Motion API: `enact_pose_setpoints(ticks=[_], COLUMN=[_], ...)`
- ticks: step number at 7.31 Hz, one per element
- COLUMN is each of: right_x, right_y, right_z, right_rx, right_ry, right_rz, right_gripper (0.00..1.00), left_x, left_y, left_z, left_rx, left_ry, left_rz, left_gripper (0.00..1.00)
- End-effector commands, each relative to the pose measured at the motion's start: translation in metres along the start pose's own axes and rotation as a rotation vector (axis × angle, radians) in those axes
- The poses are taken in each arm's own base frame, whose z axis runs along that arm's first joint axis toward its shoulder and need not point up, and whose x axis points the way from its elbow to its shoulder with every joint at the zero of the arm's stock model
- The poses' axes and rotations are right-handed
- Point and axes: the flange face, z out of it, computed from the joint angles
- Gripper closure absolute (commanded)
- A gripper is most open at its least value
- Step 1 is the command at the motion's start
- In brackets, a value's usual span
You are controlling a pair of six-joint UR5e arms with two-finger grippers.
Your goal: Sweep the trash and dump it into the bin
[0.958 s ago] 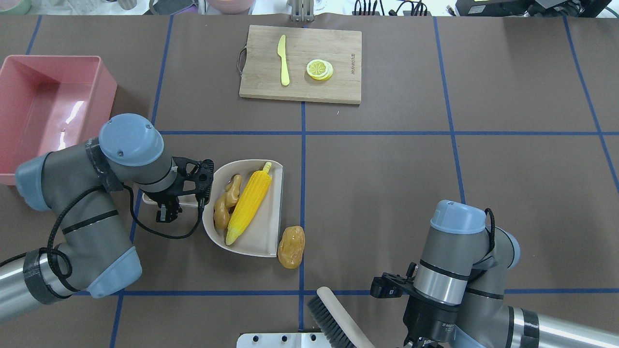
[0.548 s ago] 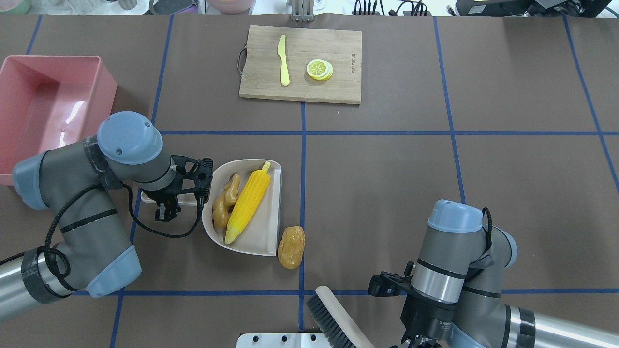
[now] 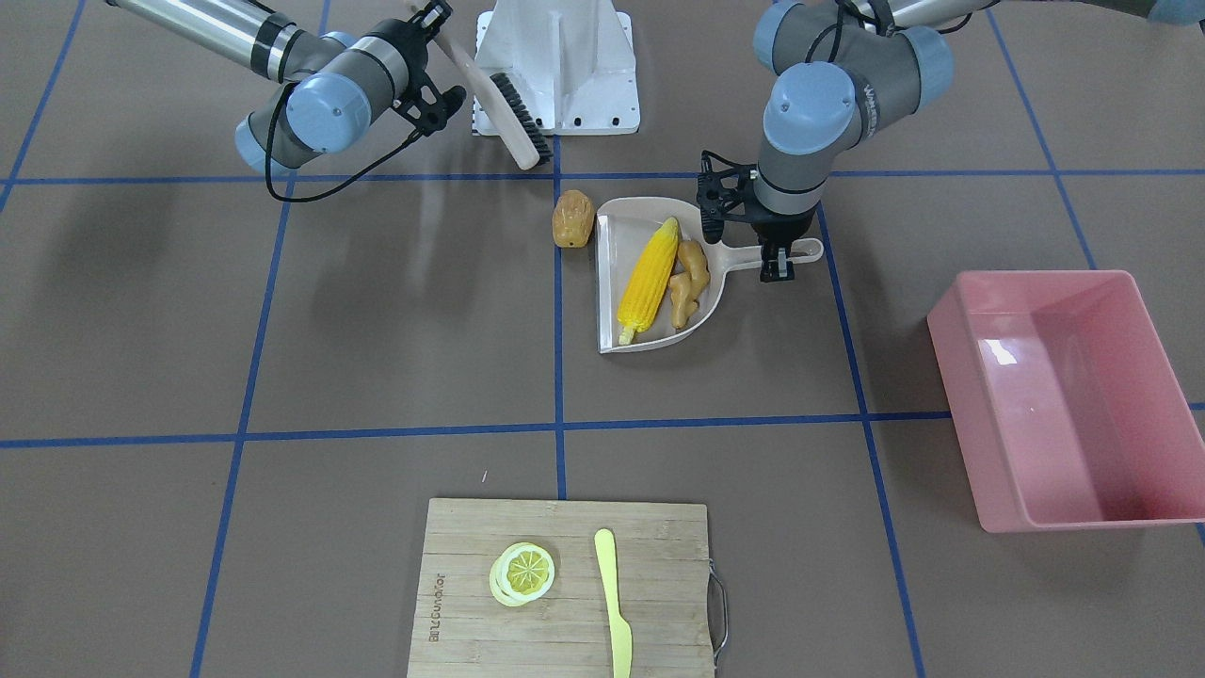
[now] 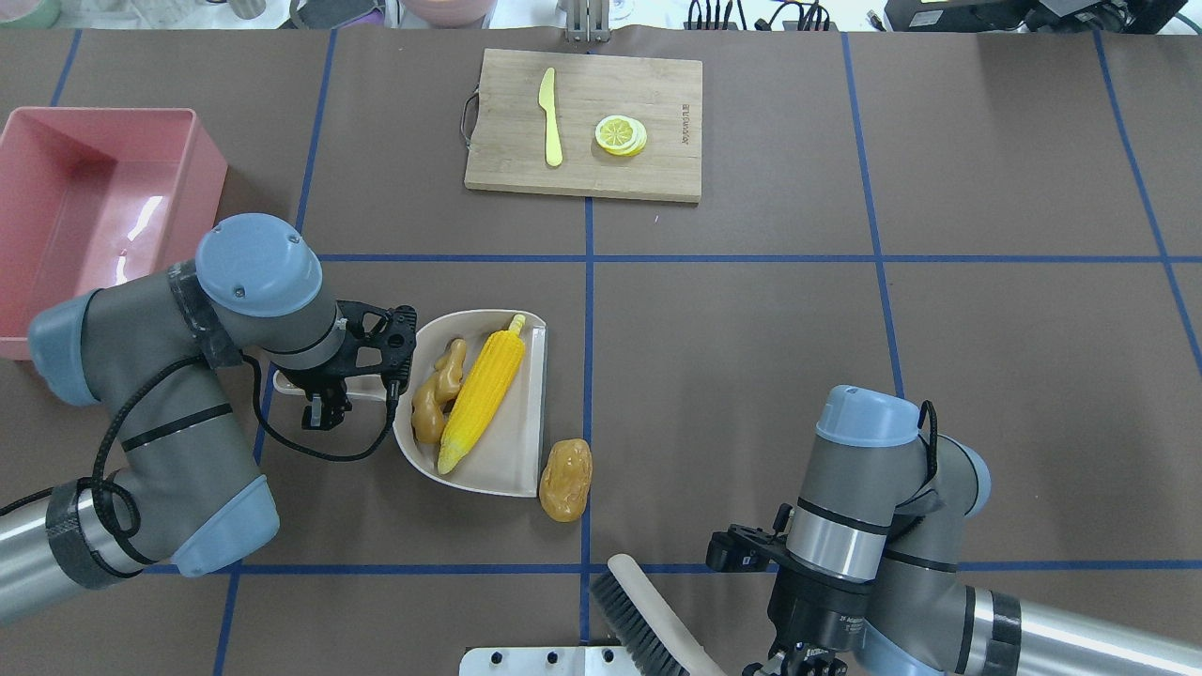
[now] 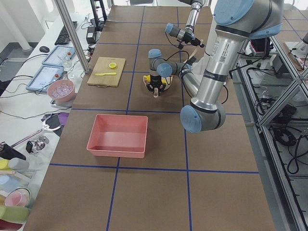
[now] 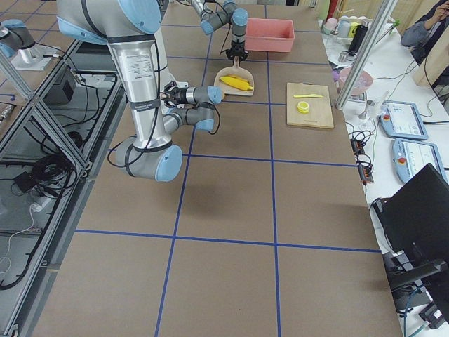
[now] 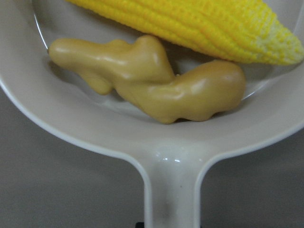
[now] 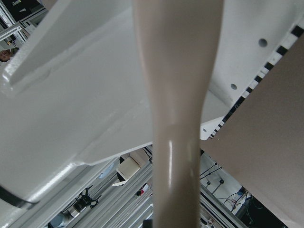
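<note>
The left gripper (image 4: 318,410) is largely covered by its own wrist in the overhead view. Its fingers show just below the handle of the dustpan (image 4: 519,422), clamped on it. The left wrist camera shows none of the fingers, only that handle running off the bottom edge, with the ginger root (image 7: 156,85) and the corn cob (image 7: 199,23) lying against each other in the pan. The potato (image 4: 565,479) sits outside on the table (image 4: 751,329), just beside the near corner of the pan's open lip, and the wrist camera misses it. The right gripper (image 3: 428,24) is cut off at the overhead view's bottom edge. The front-facing view shows it gripping the brush (image 3: 508,118) by its handle, tilted in front of the white base plate (image 3: 593,94). The pink bin (image 3: 965,395) stands toward the table's left edge, cropped overhead and from the front. In both side views the potato is too small to make out.
</note>
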Motion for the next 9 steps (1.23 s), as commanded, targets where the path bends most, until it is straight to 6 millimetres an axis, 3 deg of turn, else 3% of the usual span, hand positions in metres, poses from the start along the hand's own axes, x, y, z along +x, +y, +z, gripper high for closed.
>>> enact_pose_setpoints(ticks=[1,9], right_x=[-0.003,-0.018], right_y=[-0.011,-0.048], right_z=[-0.003,-0.017], right_rx=[0.007,0.027], right_ry=[0.0,0.0], right_rz=[0.001,0.025], right_gripper=[1.0,1.0], left_x=[0.0,-0.002], left_y=[0.0,-0.004], left_z=[0.0,0.001], left_rx=[0.0,-0.001], left_ry=[0.0,0.002], left_rz=[0.0,0.001], left_gripper=[1.0,1.0])
